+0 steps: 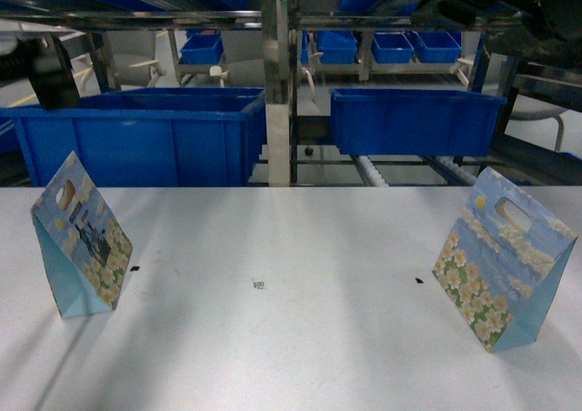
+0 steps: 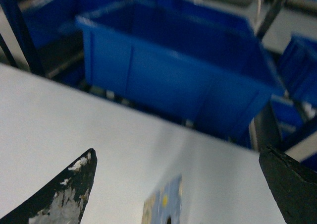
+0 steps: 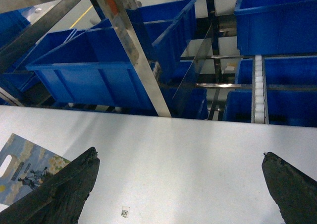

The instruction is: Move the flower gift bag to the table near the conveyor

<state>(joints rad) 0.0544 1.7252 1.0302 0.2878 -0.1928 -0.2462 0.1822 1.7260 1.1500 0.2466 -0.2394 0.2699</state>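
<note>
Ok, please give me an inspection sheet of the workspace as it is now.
Surface: white table, a few small black marks.
Job's things: left gift bag and right gift bag, both upright on the table; conveyor behind the far edge.
Clutter: nothing seen.
Grippers: left gripper open, empty, above the table; right gripper open, empty.
Cables: none on the table.
Surroundings: blue bins on steel racks.

Wide bare stretch across middle of table [image 1: 291, 338], open from near edge to far edge. Blocked at left edge by upright gift bag [image 1: 82, 238], at right edge by second gift bag [image 1: 502, 261]. Beyond far edge, walled by blue bins [image 1: 145, 138] and conveyor [image 1: 277, 84] steel uprights.
</note>
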